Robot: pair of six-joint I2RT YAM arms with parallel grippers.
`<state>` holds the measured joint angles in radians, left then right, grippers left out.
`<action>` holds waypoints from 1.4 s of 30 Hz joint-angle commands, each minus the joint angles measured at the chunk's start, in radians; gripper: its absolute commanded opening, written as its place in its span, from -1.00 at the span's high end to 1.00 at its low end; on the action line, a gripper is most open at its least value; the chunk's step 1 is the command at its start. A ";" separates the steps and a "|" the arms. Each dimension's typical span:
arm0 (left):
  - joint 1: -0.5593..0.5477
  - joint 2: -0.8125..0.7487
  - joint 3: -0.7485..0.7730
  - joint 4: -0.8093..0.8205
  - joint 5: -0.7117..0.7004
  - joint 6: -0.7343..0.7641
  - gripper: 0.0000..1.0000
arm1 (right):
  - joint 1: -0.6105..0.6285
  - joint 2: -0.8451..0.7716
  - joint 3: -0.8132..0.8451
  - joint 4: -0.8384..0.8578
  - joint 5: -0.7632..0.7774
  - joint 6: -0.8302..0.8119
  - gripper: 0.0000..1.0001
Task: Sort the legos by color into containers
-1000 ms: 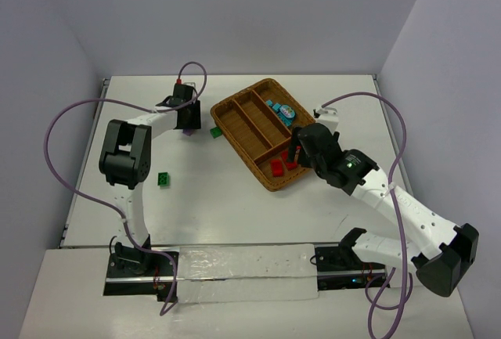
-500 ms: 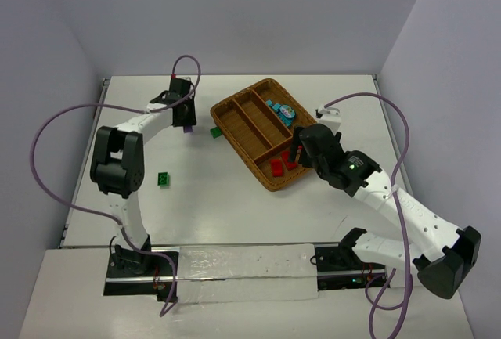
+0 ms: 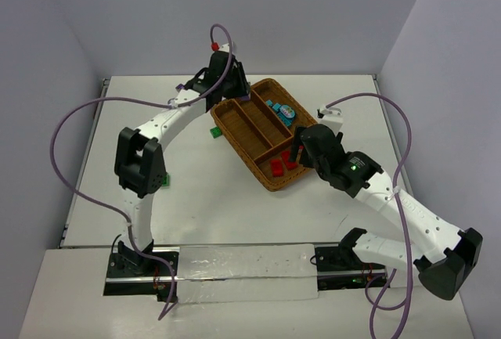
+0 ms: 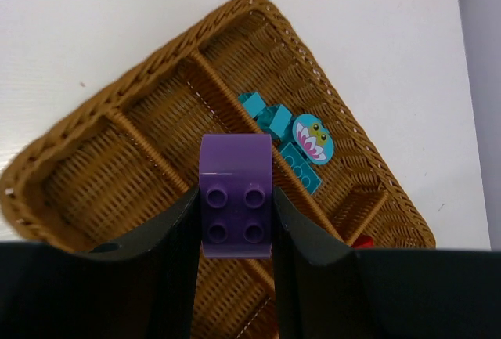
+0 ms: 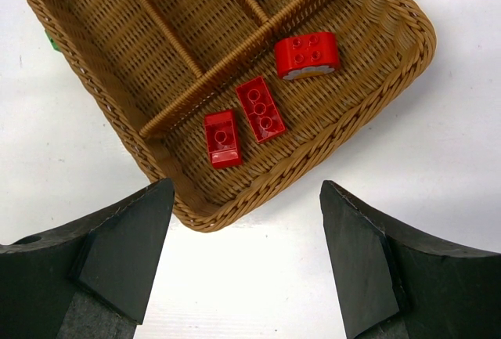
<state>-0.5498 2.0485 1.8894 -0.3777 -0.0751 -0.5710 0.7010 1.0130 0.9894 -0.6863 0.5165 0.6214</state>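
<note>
A purple lego point(image 4: 235, 198) with four studs is clamped between my left gripper's point(image 4: 235, 221) fingers, above the middle divider of the wicker tray point(image 4: 250, 1). In the top view the left gripper point(image 3: 232, 90) hangs over the tray's point(image 3: 270, 185) far left corner. Teal legos point(image 4: 270, 120) lie in one long container. Three red legos point(image 5: 261, 109) lie in the crosswise container. My right gripper point(image 5: 246, 190) stands open and empty over the tray's near rim point(image 5: 419, 41); in the top view the right gripper point(image 3: 300, 149) is by the red legos point(image 3: 278, 168).
A green lego point(image 3: 214, 131) lies on the table just left of the tray. Another green lego point(image 3: 165, 180) sits beside the left arm's elbow. Two long containers hold nothing. Purple cables loop off both arms.
The left gripper shut on the purple lego on the table left of the tray, then lifted and swung right over the tray's far corner. The right arm has barely moved.
</note>
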 commanded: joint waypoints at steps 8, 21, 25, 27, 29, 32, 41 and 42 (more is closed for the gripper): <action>-0.024 0.183 0.072 0.118 0.098 -0.161 0.98 | 0.009 -0.051 0.007 -0.032 0.055 0.021 -0.65; -0.041 0.270 0.128 0.097 0.107 -0.163 -0.31 | 0.009 -0.057 -0.001 -0.047 0.064 0.027 -0.65; -0.041 0.252 0.127 0.087 0.111 -0.146 -0.68 | 0.010 -0.060 -0.005 -0.052 0.066 0.033 -0.65; -0.041 0.219 0.115 0.085 0.092 -0.138 -0.68 | 0.009 -0.060 -0.006 -0.052 0.064 0.034 -0.65; -0.041 0.176 0.099 0.070 0.050 -0.104 -0.62 | 0.009 -0.059 -0.005 -0.052 0.065 0.036 -0.65; -0.034 0.095 0.067 0.030 -0.037 -0.050 -0.54 | 0.009 -0.058 -0.001 -0.053 0.064 0.037 -0.65; 0.177 -0.038 -0.081 -0.063 -0.252 0.126 -0.65 | 0.009 -0.058 -0.003 -0.048 0.067 0.032 -0.65; 0.210 -0.032 -0.095 -0.058 -0.257 0.134 -0.69 | 0.009 -0.054 -0.003 -0.044 0.063 0.032 -0.65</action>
<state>-0.4761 2.0649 1.8419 -0.4083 -0.2262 -0.5199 0.7025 0.9726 0.9890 -0.7280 0.5468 0.6388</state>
